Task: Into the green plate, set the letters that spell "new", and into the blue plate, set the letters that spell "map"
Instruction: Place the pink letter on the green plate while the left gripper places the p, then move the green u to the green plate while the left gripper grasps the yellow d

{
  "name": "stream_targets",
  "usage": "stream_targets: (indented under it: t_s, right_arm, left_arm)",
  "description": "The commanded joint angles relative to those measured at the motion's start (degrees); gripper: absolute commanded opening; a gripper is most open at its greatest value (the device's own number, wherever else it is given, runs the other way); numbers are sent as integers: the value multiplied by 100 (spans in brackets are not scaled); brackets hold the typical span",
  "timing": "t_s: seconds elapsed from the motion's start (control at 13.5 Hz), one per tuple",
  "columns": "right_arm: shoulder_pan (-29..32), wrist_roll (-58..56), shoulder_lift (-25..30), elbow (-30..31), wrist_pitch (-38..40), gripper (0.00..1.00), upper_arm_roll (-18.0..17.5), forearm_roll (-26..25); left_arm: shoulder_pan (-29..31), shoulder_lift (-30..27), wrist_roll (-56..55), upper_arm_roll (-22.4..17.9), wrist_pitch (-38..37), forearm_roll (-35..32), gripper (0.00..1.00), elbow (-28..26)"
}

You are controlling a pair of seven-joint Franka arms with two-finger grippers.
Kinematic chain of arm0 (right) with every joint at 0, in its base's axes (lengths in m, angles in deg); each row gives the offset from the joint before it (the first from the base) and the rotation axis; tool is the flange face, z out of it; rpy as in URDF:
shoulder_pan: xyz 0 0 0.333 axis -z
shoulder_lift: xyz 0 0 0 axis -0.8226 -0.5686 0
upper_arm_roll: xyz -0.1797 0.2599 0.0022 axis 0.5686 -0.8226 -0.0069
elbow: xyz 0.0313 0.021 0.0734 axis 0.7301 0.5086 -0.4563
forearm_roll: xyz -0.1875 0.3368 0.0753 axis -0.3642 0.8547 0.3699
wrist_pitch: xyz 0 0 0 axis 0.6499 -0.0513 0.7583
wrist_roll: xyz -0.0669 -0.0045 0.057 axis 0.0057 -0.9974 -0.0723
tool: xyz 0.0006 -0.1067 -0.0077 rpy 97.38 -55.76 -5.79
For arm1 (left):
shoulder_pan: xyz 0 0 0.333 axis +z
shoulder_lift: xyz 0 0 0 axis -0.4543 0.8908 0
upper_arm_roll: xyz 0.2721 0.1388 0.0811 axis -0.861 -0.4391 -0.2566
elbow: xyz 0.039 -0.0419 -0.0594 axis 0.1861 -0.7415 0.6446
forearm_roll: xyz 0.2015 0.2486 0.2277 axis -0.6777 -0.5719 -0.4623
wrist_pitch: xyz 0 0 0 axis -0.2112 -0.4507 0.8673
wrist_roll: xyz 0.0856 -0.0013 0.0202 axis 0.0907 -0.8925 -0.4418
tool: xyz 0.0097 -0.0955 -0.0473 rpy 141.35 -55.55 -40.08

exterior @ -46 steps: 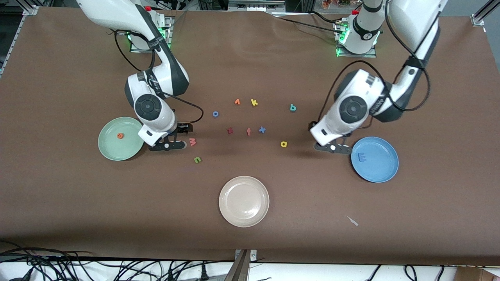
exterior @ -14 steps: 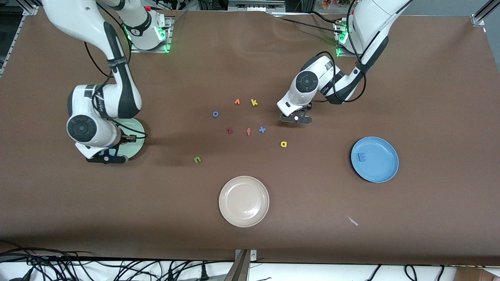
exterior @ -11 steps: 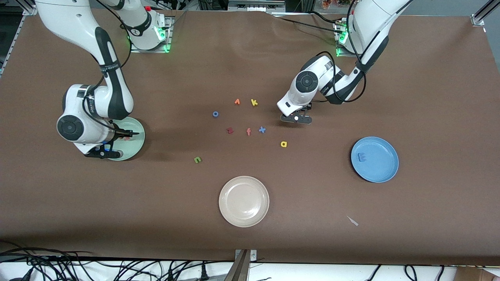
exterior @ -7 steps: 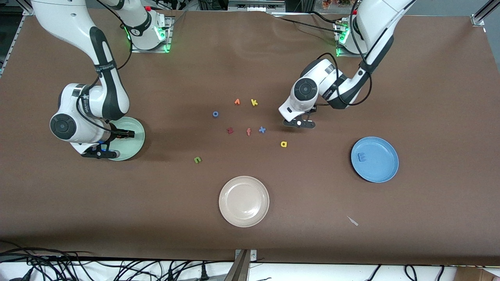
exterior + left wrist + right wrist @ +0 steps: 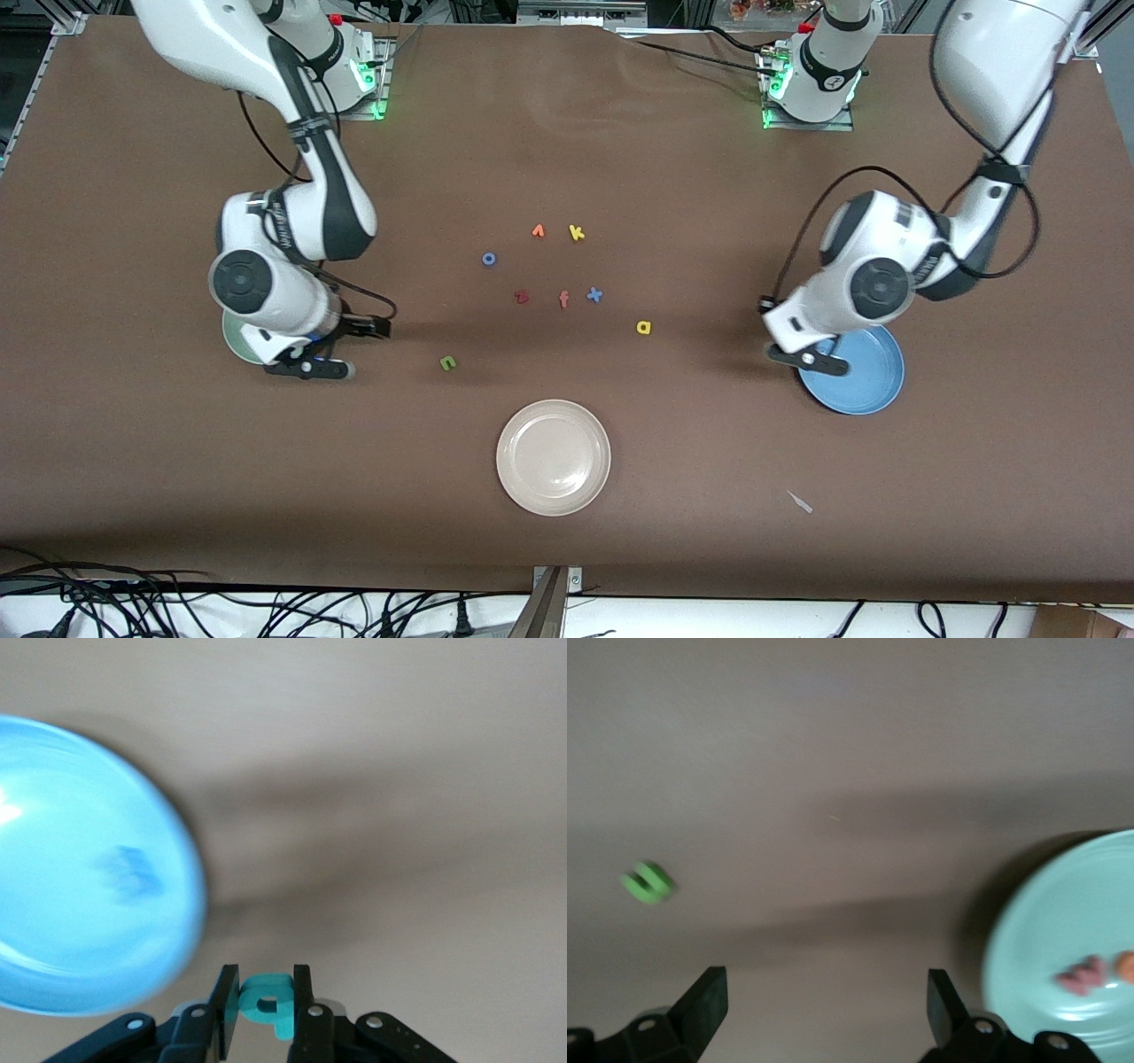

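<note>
Left gripper (image 5: 266, 1010): we see it clamped on the teal p (image 5: 263, 1003), at the rim of the blue plate (image 5: 873, 390).
Right gripper (image 5: 824, 1001): jaws apart, empty, beside the green plate (image 5: 1063, 930).
Green n (image 5: 448, 362): on the table; we judge it light, soft foam, best pinched across its flat faces.

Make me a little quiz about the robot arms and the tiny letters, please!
1. True or false: the left gripper is shut on the teal p.
2. Which letters lie in the green plate? A) red-pink w and orange e B) green n and yellow a
3. The right gripper's fingers are ____.

Key: 1 true; 2 A; 3 open.
</note>
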Motion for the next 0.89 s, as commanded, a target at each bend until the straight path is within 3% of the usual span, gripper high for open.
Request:
stream_targets:
  t_s: [0.0, 0.15, 0.22, 0.3, 0.44, 0.66, 0.81]
  right_arm:
    - [-253, 1444, -861, -937, 34, 99, 31, 69]
    - [-446, 2324, -1221, -1279, 17, 99, 22, 69]
    - [-473, 2781, -1327, -1325, -53, 99, 22, 69]
    - [-569, 3220, -1381, -1325, -263, 99, 22, 87]
    - [-666, 3733, -1460, -1317, -458, 95, 22, 95]
    - [-720, 4015, -1522, -1290, -677, 80, -39, 288]
    - [-737, 4147, -1539, -1229, -757, 74, -49, 569]
  left_arm:
    - [-39, 391, 534, -345, -82, -526, 15, 405]
    - [-30, 777, 570, -469, -64, -1044, 20, 738]
    - [-30, 936, 562, -470, -64, -1099, 48, 905]
    - [-30, 981, 570, -470, -72, -1100, 99, 1038]
    - [-100, 894, 509, -426, -160, -1012, 100, 1170]
    - [-257, 894, 491, -111, -353, -977, 100, 1425]
    - [-503, 876, 474, -48, -354, -487, 100, 1434]
